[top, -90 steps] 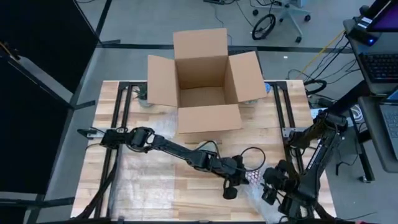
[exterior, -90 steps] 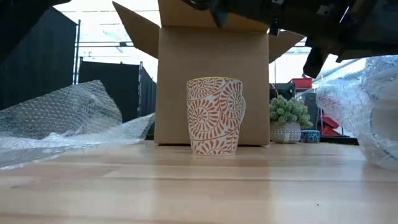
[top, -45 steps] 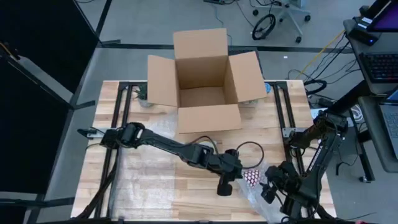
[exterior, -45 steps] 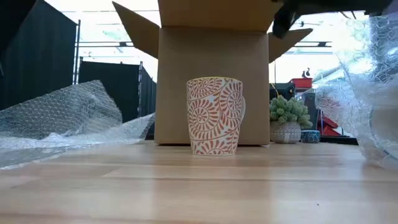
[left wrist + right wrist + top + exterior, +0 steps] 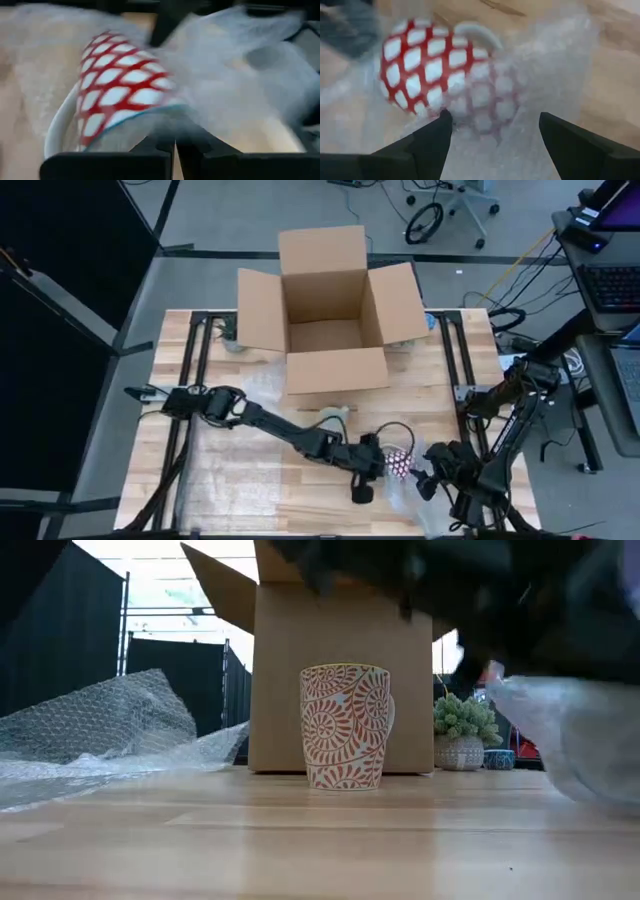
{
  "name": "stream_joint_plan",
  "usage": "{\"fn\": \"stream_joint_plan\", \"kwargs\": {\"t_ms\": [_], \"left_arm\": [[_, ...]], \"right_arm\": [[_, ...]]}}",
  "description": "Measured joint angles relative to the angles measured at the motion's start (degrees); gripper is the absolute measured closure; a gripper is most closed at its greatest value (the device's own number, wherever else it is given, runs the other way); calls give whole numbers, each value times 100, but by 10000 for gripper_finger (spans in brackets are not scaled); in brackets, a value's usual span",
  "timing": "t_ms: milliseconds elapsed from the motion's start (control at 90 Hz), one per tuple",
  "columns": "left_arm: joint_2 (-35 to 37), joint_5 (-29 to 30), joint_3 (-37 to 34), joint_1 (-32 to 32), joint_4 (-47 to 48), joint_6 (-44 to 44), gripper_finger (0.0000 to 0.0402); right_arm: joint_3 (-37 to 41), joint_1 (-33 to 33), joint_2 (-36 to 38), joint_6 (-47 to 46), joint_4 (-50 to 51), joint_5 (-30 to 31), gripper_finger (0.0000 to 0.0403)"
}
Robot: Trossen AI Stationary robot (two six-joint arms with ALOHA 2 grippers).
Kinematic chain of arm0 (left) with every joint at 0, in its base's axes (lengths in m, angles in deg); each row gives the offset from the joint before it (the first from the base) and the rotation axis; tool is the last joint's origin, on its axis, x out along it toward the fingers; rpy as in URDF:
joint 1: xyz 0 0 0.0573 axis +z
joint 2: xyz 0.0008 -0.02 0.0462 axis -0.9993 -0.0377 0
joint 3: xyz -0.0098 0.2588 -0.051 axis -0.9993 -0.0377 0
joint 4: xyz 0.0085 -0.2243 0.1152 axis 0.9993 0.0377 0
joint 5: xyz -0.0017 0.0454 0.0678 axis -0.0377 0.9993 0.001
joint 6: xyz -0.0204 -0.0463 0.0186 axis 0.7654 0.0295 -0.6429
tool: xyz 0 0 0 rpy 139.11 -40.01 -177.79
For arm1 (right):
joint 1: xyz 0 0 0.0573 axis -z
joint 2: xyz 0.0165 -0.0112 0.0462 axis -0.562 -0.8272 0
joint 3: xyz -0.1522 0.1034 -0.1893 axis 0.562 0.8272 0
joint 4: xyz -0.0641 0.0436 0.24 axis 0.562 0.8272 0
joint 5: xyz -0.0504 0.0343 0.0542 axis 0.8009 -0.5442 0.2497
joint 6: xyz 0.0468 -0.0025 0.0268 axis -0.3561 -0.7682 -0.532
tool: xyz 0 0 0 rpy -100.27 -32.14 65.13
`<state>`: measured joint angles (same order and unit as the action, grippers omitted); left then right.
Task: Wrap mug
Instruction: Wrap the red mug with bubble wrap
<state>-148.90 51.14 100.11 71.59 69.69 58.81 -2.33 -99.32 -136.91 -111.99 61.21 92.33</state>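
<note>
Two grippers work close together near the front right corner of the tabletop (image 5: 440,402). Between them lies the mug (image 5: 399,462), white with a red lattice pattern, on its side and half covered by the bubble wrap (image 5: 540,75).

The left gripper (image 5: 362,486) reaches in from the left side. Its fingers (image 5: 150,157) are pressed together with only a thin line between them, apparently pinching an edge of the sheet that rises over the mug. The right gripper (image 5: 425,480) faces the mug from the right edge with its fingers (image 5: 432,137) spread wide and holding nothing.

A second mug (image 5: 345,727), patterned with orange swirls, stands upright nearer the middle of the tabletop, in front of the open cardboard box (image 5: 325,330) at the back edge.

The main risk is the mug rolling. It rests on its curved side on a slippery sheet, so a pull on the wrap could turn it or nudge it toward the front edge. The thin sheet could also slip from the left fingers and spring back. If the right fingers close off-centre, they may catch only plastic.
</note>
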Motion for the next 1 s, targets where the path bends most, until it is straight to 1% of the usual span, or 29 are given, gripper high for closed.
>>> {"fn": "stream_joint_plan", "kwargs": {"t_ms": [144,322,456,511,622,711,767,856,944,1000], "left_arm": [[-97,-56,-2,212,-180,-143,402],[-110,-253,11,280,-119,-138,402],[142,-357,97,172,-99,-135,402],[252,-356,171,123,80,-132,402],[377,-359,402,52,720,-92,401],[444,-315,511,17,1327,-50,401],[454,-309,520,-8,1620,73,401],[425,-308,509,-63,2067,193,402],[387,-219,509,-90,2139,202,402],[387,-197,509,-95,2137,210,402]], "right_arm": [[294,67,-20,191,-655,116,120],[618,183,-30,583,-1520,615,120],[686,322,-32,1259,-2224,975,120],[712,426,-43,1624,-2565,1074,120],[802,672,-116,2433,-3358,1026,120],[802,848,-210,2854,-3761,1008,120],[798,946,-292,3011,-3860,947,120],[798,1069,-417,3162,-3879,567,120],[791,1083,-471,3193,-3887,220,120],[783,1018,-470,3191,-3922,108,120]]}}
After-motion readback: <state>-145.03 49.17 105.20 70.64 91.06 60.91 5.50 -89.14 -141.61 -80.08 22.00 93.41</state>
